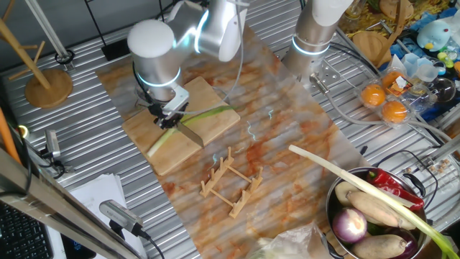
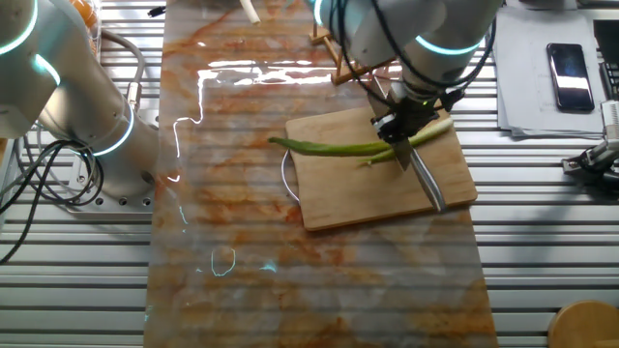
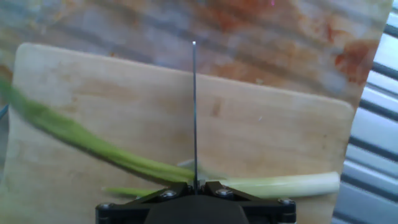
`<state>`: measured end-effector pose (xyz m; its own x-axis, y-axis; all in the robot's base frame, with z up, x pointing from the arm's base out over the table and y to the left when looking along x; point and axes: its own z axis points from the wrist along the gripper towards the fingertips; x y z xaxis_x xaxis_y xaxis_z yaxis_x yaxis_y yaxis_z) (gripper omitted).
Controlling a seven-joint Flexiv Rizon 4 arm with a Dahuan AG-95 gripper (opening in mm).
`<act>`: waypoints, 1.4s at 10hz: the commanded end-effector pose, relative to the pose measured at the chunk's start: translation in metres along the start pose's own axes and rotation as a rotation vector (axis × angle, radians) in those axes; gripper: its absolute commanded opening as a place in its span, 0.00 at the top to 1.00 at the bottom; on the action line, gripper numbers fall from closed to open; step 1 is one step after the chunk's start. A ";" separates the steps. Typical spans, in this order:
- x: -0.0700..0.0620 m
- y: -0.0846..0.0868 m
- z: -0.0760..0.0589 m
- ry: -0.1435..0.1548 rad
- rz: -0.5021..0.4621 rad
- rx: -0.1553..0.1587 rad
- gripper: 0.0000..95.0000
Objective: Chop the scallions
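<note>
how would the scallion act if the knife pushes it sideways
The scallion would likely roll, being thin and round on a flat board. Its green end hangs past the board's edge and looks curved, so probably floppy. Being so slim, it is probably light and would shift easily.

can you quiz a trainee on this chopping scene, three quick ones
1. True or false: the scallion lies on the cutting board.
2. What does the gripper hold?
A. knife
B. spoon
C. onion
3. Fill in: the scallion's green tip overhangs the board's ____.

Key: 1 true; 2 A; 3 edge
</note>
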<state>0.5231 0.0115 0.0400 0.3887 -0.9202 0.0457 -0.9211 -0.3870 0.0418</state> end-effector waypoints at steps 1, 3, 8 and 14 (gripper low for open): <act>0.008 0.003 0.027 0.017 0.004 -0.011 1.00; 0.020 0.010 0.028 0.019 -0.023 -0.011 1.00; 0.020 0.009 0.029 -0.008 -0.013 -0.021 1.00; -0.011 -0.005 0.013 -0.029 -0.013 -0.046 1.00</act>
<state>0.5244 0.0240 0.0398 0.3977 -0.9172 0.0244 -0.9141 -0.3938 0.0965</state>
